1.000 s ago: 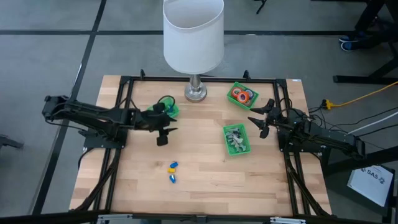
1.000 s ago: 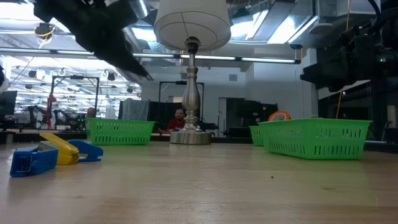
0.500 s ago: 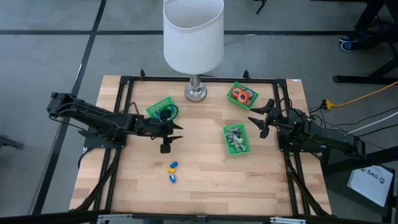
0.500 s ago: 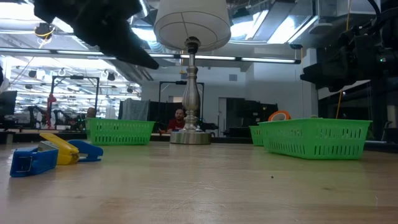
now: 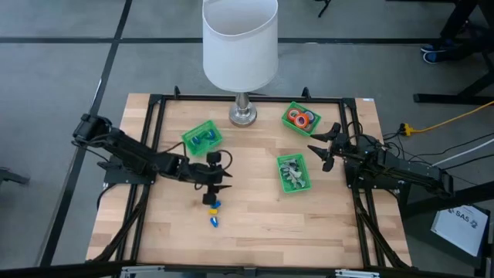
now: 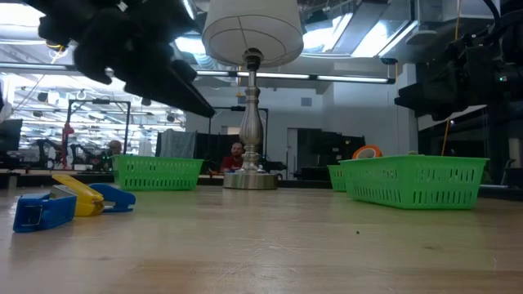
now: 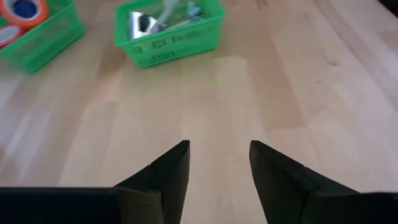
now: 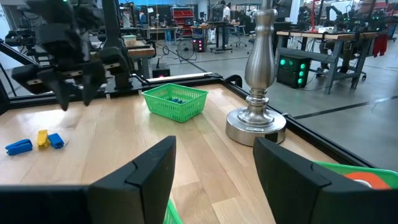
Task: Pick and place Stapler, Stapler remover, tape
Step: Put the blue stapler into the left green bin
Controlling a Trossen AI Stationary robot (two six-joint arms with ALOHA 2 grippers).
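Observation:
Small blue and yellow staplers lie loose on the wood table near its middle; in the low view they show at the left. My left gripper hovers open just above and beside them, tipped downward, with nothing between its fingers. Blue staplers lie in the far-left green bin. Red and orange tape rolls fill the far-right bin, and silvery staple removers fill the bin near the right side. My right gripper waits open at the right edge.
A lamp with a metal base and a wide white shade stands at the far middle of the table. A black frame runs around the table's edges. Bare wood lies between the loose staplers and the removers' bin.
My left gripper has swung from over the far-left green bin toward the table's near edge and down, tipping further downward. It now hangs beside the loose staplers, and the bin is uncovered. Its fingers have stayed open.

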